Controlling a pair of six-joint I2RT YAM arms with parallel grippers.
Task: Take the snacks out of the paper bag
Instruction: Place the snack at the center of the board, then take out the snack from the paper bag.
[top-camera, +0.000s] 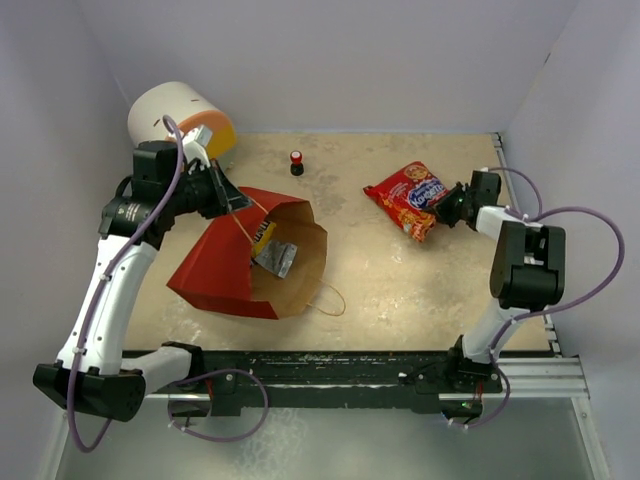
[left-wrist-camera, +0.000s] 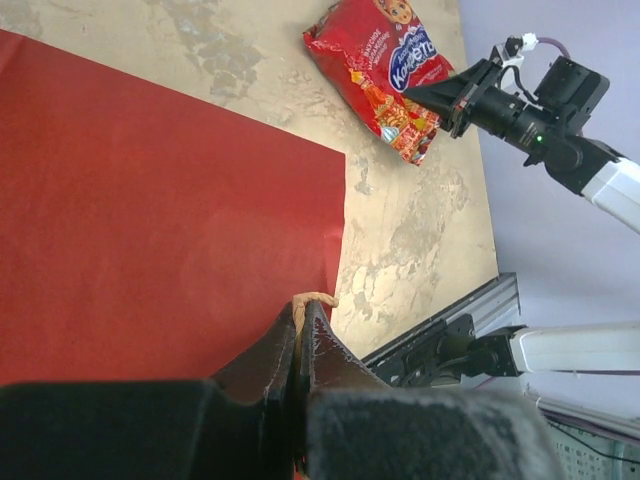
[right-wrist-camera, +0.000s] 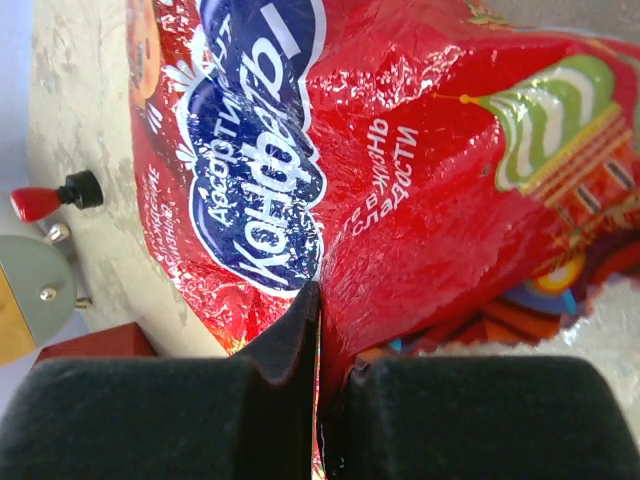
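The red paper bag (top-camera: 222, 272) lies on its side on the left half of the tabletop (top-camera: 410, 290). Its brown-lined mouth opens toward the right. Inside the mouth sit a silver packet (top-camera: 276, 258) and, just beyond it, a yellow packet (top-camera: 262, 232). The left tool (top-camera: 233, 200) is pressed together on a twine handle (left-wrist-camera: 314, 298) at the bag's far rim, with the loop caught between its fingertips and pulled taut. The other handle (top-camera: 330, 300) lies slack on the tabletop at the near rim.

The red chip bag (top-camera: 405, 195) lies outside the paper bag, well apart from it on the far right of the tabletop. The right tool (top-camera: 446, 206) is clamped on its right edge, and the foil creases between the closed fingertips (right-wrist-camera: 290, 335). A small red-and-black knob (top-camera: 297, 162) stands far centre. A white cylinder (top-camera: 175, 115) with an orange-yellow face sits in the far-left corner.
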